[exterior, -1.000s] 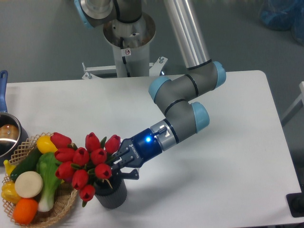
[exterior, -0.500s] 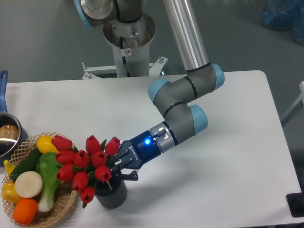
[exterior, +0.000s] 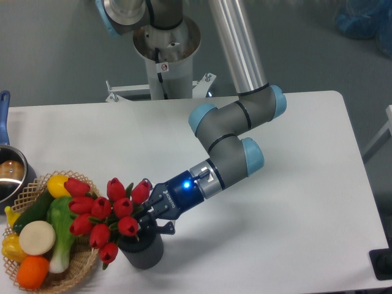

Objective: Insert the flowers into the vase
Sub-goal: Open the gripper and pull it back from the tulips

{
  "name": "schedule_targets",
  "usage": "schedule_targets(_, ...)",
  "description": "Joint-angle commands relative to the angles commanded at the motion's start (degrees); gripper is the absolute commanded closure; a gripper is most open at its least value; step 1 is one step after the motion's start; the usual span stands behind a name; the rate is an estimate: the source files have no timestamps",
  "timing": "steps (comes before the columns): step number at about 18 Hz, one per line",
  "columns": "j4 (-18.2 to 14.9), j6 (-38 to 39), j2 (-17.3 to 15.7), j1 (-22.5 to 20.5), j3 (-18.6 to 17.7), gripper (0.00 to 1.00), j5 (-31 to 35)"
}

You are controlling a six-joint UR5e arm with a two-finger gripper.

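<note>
One vase (exterior: 143,252), one basket (exterior: 72,267), one pot (exterior: 11,176).

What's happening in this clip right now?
The robot arm's gripper is closed on the flowers, a bunch of red tulips, with the stems over the mouth of the dark vase near the table's front edge. The blooms lean left, toward the basket of vegetables. How deep the stems sit in the vase cannot be told.
</note>
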State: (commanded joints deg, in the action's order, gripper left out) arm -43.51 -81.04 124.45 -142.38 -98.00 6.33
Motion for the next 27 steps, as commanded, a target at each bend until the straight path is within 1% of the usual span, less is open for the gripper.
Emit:
schedule_targets(2, 0.00, 0.00, 0.00, 0.00, 0.00, 0.75, 0.00)
schedule_targets(4, 0.00, -0.09, 0.00, 0.00, 0.00, 0.68, 0.00)
schedule_targets(7, 0.00, -0.09, -0.26, -0.09, 0.00, 0.52, -0.09)
schedule_targets(8, 0.09, -0.26, -0.35, -0.17, 0.00, 0.45, -0.09)
schedule_targets(11, 0.09, -1.23, -0.44, -0.35, 0.00, 0.39, -0.09)
schedule_targets(12, 0.09, -1.58, -0.44, -0.44, 0.00, 0.34, -0.09)
schedule_targets(14, 0.00, -2.11, -0.61, -0.79, 0.00, 0.23, -0.09)
schedule_targets(16, 0.00, -2.20, -1.40, -1.23, 0.00, 0.04, 0.09)
schedule_targets(17, 0.00, -2.20, -1.49, -1.58, 0.00, 0.00, 0.17)
schedule_targets(21, 0.00, -2.20, -2.28, -2.63, -0.09, 0.00, 0.09)
schedule_targets(23, 0.00, -2.20, -3.25, -3.51, -0.09, 0.00, 0.26)
schedule_targets(24, 0.00, -2.20, -3.51, -3.78, -0.09, 0.00, 1.66)
schedule_targets(25, 0.00, -2.02, -5.69, -4.91, -0.09, 0.00, 8.54)
schedule_targets(27, 0.00, -2.02, -6.33, -5.36, 0.00, 0.00, 10.02)
